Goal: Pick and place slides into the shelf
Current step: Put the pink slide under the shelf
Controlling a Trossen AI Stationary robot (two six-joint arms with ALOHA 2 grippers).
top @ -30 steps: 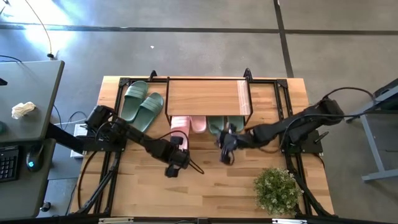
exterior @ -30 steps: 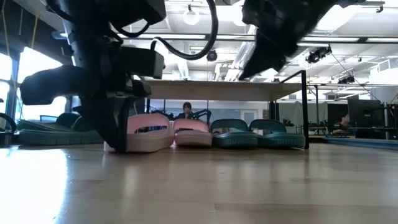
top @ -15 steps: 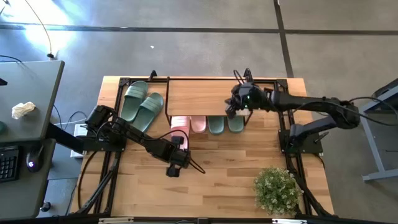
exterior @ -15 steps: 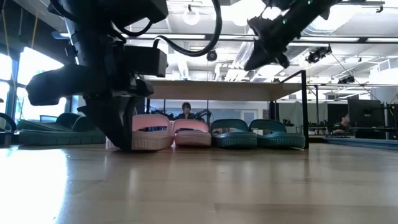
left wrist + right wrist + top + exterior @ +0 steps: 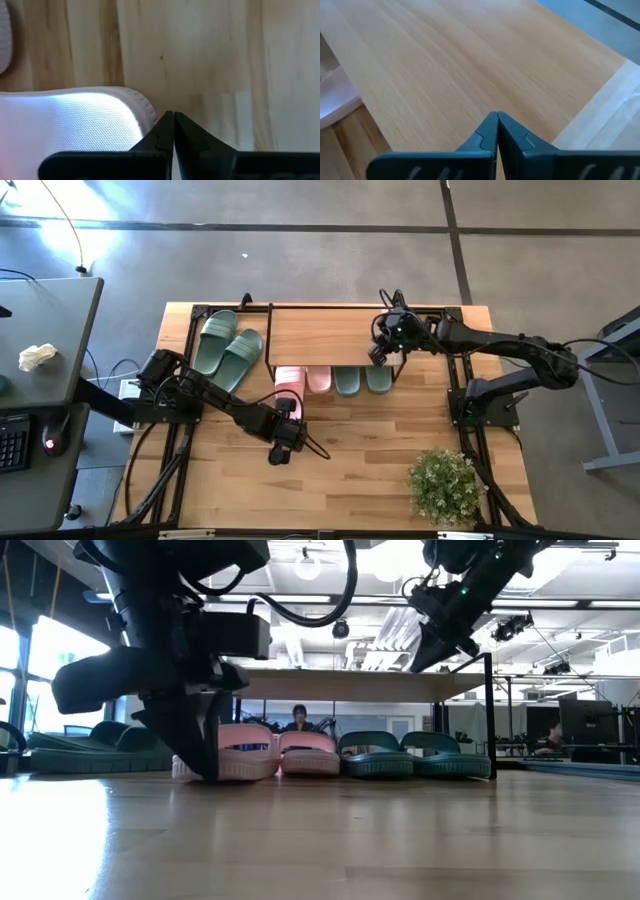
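Note:
The shelf (image 5: 320, 335) stands at the table's far middle. Under its wooden top, a pink pair of slides (image 5: 305, 378) and a green pair (image 5: 362, 380) rest side by side on their soles, heels toward the near edge. A second green pair (image 5: 225, 348) lies on the table left of the shelf. My left gripper (image 5: 292, 408) is shut, tips down at the heel of the left pink slide (image 5: 75, 125). My right gripper (image 5: 377, 358) hovers shut above the right end of the shelf's top (image 5: 445, 65) and holds nothing. My left gripper's shut fingertips (image 5: 173, 120) slant down from the left, right at the heel rim (image 5: 142, 107) of the left pink slide, which lies flat on the table. Whether they touch the rim, I cannot tell.
A potted plant (image 5: 443, 485) stands near the table's near right corner. The black frame posts (image 5: 490, 715) of the shelf rise at its corners. Bare tabletop lies in front of the shelf. A person (image 5: 300, 718) sits in the room behind.
My right gripper has swung from the table in front of the green pair, up and toward the far right, and now hovers over the shelf top's right end, staying shut. The green pair stays under the shelf.

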